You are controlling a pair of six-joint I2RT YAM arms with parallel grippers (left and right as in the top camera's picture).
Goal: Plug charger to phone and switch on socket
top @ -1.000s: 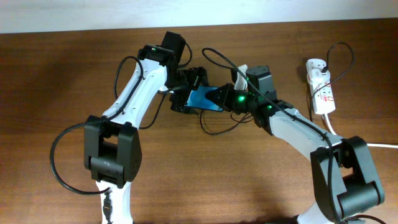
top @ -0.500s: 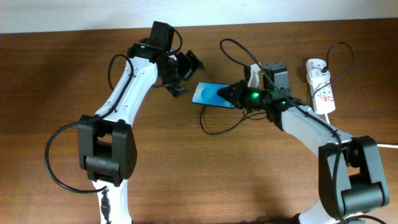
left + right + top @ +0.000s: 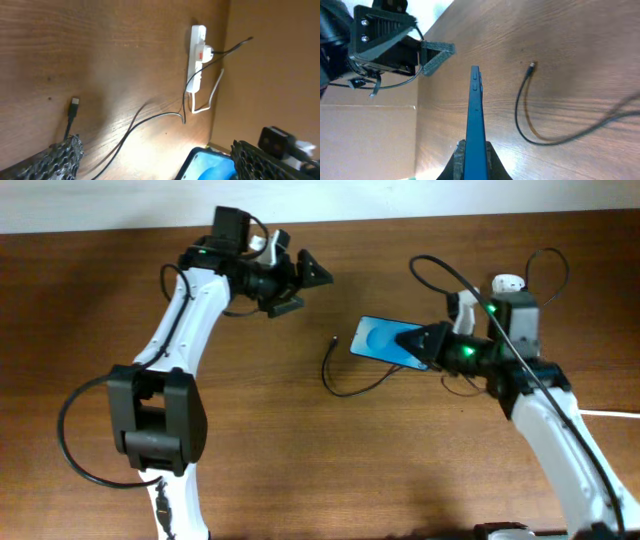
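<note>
Two sets of jaws stand in opposite states. The right jaws are closed on one short end of the phone [image 3: 382, 340]. Its blue screen faces up, and its long axis runs out from them toward the left arm. The phone hangs well above the bench [image 3: 250, 440]. Near the phone's free end lies the connector tip [image 3: 333, 338] of the charger [image 3: 352, 392], loose on the wood and not touching the phone. Its last stretch of cable runs across the phone's axis, not in line with it. The left jaws hover wide open and empty, behind the tip. They are the nearer free pair, so picking it up likely falls to them. The socket [image 3: 196, 55] lies well apart, beyond the right wrist.
</note>
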